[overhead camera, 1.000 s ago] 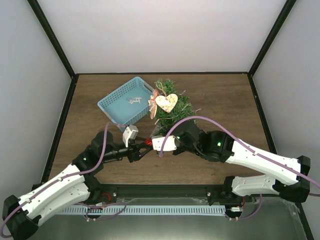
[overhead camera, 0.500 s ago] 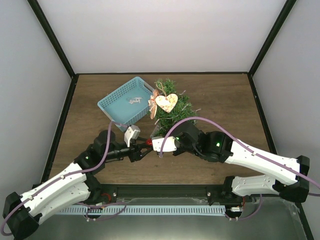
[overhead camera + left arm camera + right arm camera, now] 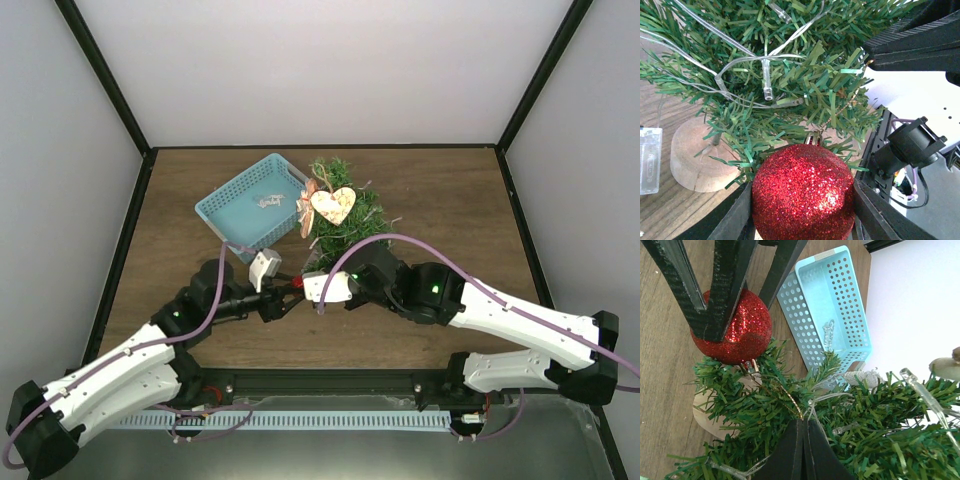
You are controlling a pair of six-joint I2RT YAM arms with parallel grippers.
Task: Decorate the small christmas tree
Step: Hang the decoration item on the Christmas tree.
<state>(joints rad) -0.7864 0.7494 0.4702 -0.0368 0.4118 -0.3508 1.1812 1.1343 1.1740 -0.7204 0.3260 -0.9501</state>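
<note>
Tree on desk, basket just left of it. Heart & lights already on. Red ball at tree's near side, gripped in left jaws, not hung yet. Right jaws clenched on its thread.

The right claw, pressed shut, sits among the small christmas tree branches near a red glitter ball.

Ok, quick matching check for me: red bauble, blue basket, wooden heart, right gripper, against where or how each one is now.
1 red bauble
2 blue basket
3 wooden heart
4 right gripper

A hanging on the small christmas tree
B shut, down in the tree
C on the table beside the tree
D clamped in the left gripper

Pairs: 1-D, 2-C, 3-A, 4-B
</note>
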